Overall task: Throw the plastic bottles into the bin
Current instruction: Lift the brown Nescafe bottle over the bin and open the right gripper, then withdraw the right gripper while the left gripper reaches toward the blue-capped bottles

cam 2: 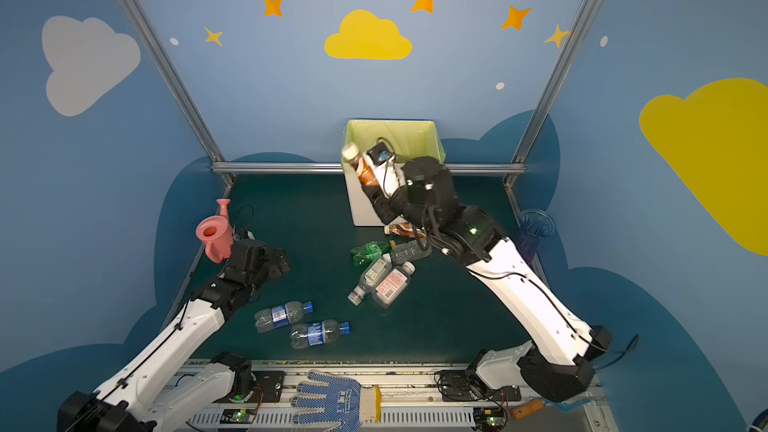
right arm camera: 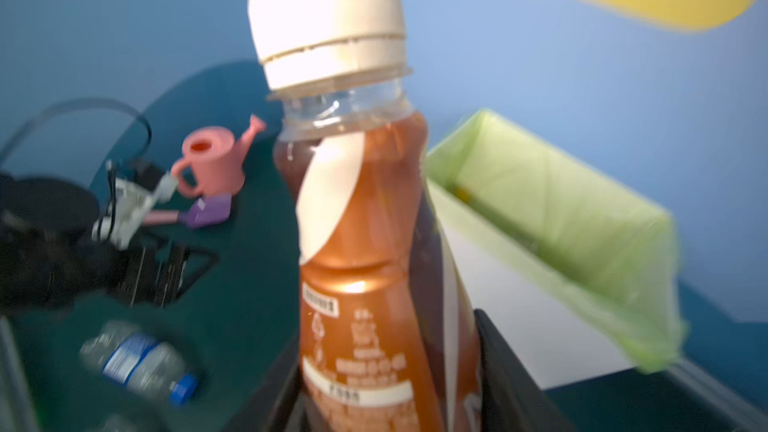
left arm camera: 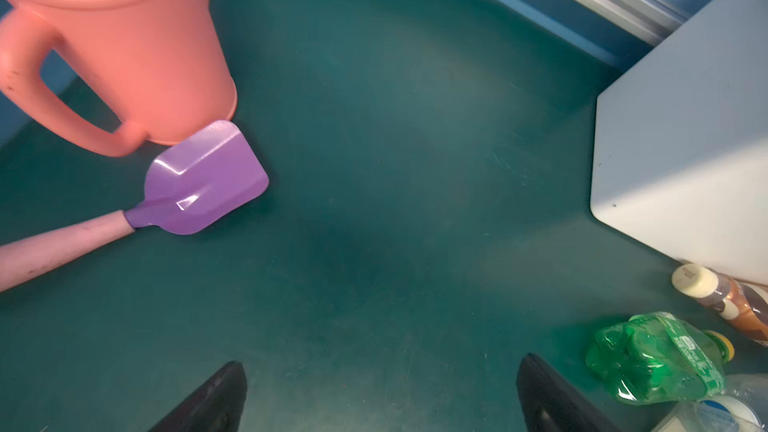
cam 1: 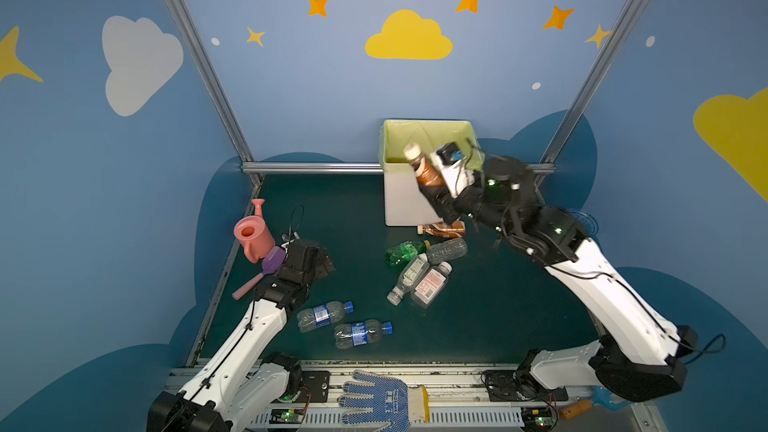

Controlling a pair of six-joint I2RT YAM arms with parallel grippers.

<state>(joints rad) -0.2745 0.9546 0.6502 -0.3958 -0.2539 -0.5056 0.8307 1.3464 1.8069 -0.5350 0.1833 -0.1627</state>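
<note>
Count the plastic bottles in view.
8: brown bottle in the right gripper; second brown bottle beside the bin; green bottle and three clear bottles mid-table; two blue-capped bottles in front. Bin may hide more.

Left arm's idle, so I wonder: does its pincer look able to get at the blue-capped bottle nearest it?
Probably yes: the left pincer is open and empty, and the bottle lies close by on bare mat, nothing covering it.
</note>
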